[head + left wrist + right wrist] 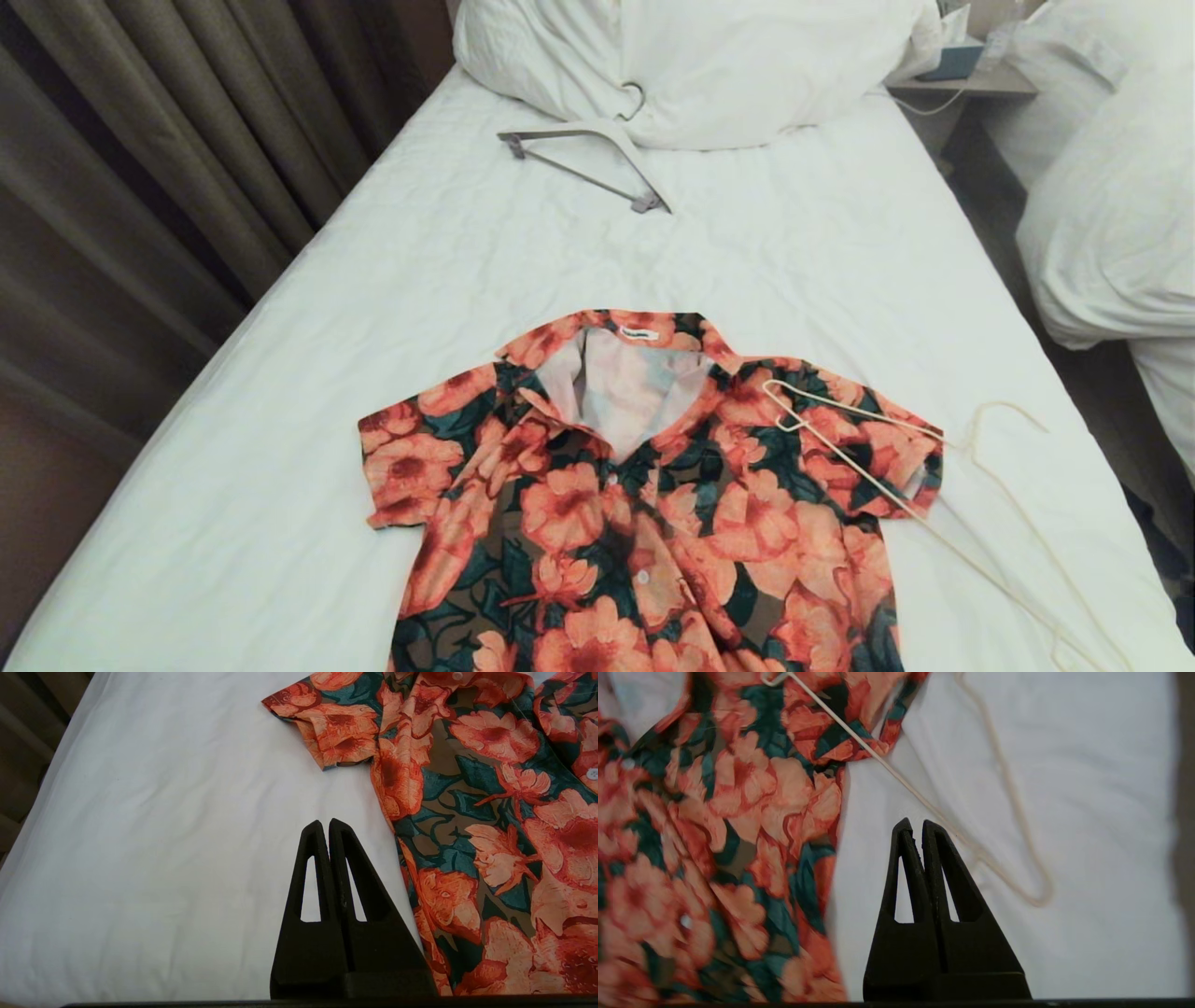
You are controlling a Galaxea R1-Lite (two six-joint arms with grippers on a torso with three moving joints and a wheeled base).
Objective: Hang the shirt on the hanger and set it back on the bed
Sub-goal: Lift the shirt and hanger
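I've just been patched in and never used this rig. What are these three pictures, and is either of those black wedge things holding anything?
The wide picture comes from the robot's head, looking down on the bed. On it lie the shirt, flat and collar open, with the hanger resting partly across its sleeve. A second, grey hanger lies near the pillows. The other two pictures come from cameras on each wrist. The black wedges are the left gripper and right gripper, both shut and holding nothing, each above bare sheet beside the shirt.
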